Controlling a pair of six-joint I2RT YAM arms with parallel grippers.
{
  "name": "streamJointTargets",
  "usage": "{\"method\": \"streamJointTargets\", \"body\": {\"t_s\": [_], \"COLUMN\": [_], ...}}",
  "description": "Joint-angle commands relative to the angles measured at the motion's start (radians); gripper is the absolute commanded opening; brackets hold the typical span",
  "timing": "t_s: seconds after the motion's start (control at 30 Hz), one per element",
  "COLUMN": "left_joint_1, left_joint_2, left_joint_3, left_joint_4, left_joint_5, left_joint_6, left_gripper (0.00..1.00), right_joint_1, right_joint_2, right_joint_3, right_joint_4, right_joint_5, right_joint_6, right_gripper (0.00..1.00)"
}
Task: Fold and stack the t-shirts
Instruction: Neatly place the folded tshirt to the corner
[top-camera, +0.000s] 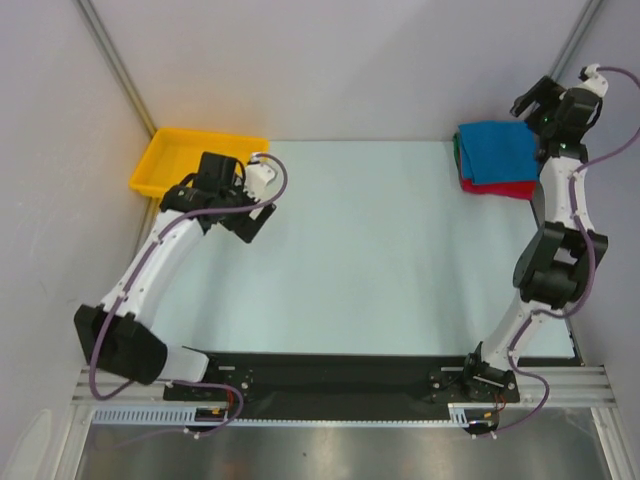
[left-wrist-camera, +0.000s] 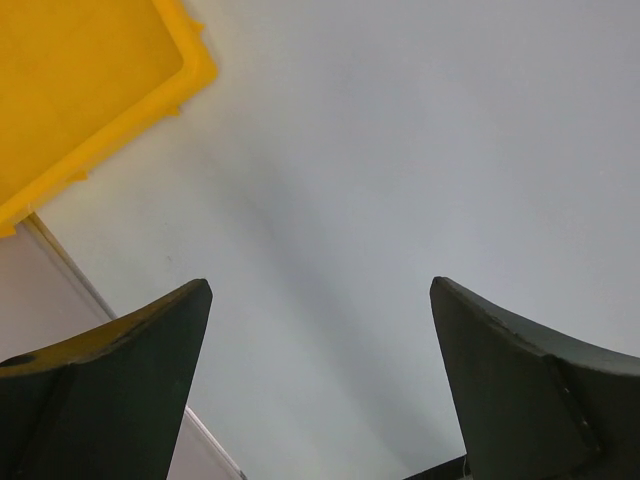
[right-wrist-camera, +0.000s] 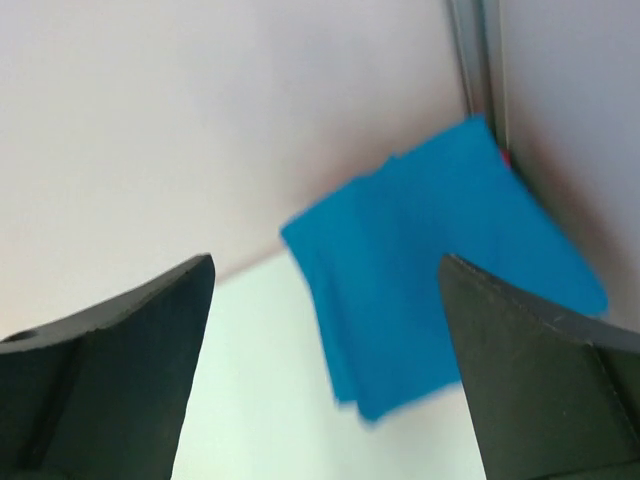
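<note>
A folded bright blue t-shirt lies on top of a stack at the table's far right corner. A red t-shirt shows under its near edge, and a thin green edge shows at its left. My right gripper is open and empty, raised above the stack's right side. In the right wrist view the blue t-shirt lies below and ahead of the open right gripper, apart from it. My left gripper is open and empty over bare table; it also shows in the left wrist view.
A yellow plastic tray sits at the far left corner, just behind the left arm, and also shows in the left wrist view. White walls and metal posts close in the back and both sides. The pale table lies between the arms.
</note>
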Motion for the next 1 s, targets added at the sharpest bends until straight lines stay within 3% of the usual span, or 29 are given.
{"method": "streamJointTargets", "body": {"t_s": [0.0,0.03,0.27,0.4,0.6,0.97], "left_joint_1": [0.006,0.009,0.045,0.076,0.11,0.133], "left_joint_2": [-0.135,-0.196,-0.409,-0.478,-0.541,-0.666], "left_joint_3": [-0.099,-0.126,-0.363,-0.478,-0.584,-0.673], "left_joint_4": [0.031,0.038,0.123,0.176,0.277,0.345], "left_joint_5": [0.051,0.052,0.086,0.076,0.039,0.033], "left_joint_6": [-0.019,-0.017,-0.055,-0.097,-0.15,-0.16], "left_gripper": [0.98,0.98,1.0,1.0,1.0,1.0], "right_joint_1": [0.021,0.024,0.053,0.093,0.107,0.151], "right_joint_2": [-0.228,-0.295,-0.835,-1.06,-1.226,-1.325], "right_joint_3": [-0.198,-0.342,-0.893,-1.048,-1.096,-1.171], "right_joint_4": [-0.094,-0.103,-0.262,-0.437,-0.634,-0.706], "right_joint_5": [0.006,0.005,0.044,0.039,0.012,-0.03], "right_joint_6": [0.002,-0.001,0.04,0.066,0.168,0.226], "right_gripper": [1.0,1.0,1.0,1.0,1.0,1.0]}}
